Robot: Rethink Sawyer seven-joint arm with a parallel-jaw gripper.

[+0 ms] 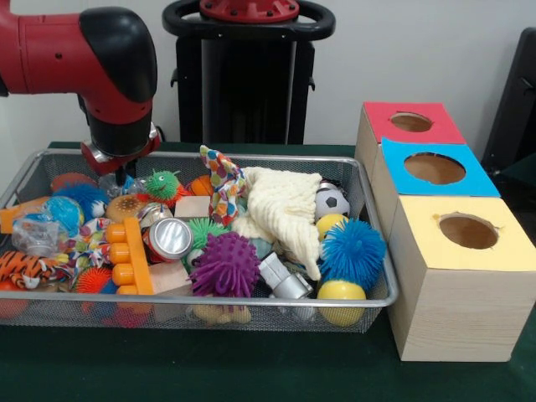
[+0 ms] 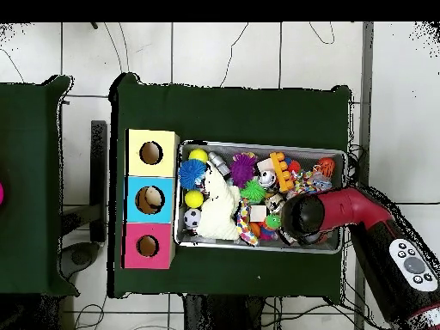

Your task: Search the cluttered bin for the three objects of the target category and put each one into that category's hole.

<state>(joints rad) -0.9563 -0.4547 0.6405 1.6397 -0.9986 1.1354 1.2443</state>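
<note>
We read the front view from its left. The tool point(image 1: 120, 170) hangs over the far left corner of the bin point(image 1: 381, 295), its tip down among the toys; the arm's thick wrist hides it, so we cannot tell whether it grips anything.

The target category is not shown, so we cannot name the three objects. Whatever they are, they lie in the bin, and everything else in it lies to the right of the tool or nearer the front, so we judge the coming move runs that way.

Just right of the tool sits a green spiky ball point(image 1: 163, 182), soft and bristly. Nearer the front stands an orange block point(image 1: 130, 255), hard plastic with round studs, its long axis running near to far. Beside it a can point(image 1: 170, 239) stands tilted, its round end facing up, shiny metal. Then a purple spiky ball point(image 1: 224, 265), rubbery, and a cream cloth point(image 1: 285, 209), knitted and limp, draped over the middle. Further right are a blue fuzzy ball point(image 1: 353, 249) and a smooth yellow ball point(image 1: 341, 291).

At the right, well clear of the tool, stand the boxes point(image 1: 456, 289) on the bench point(image 1: 251, 368), with red, blue and yellow tops and a round hole in each.
</note>
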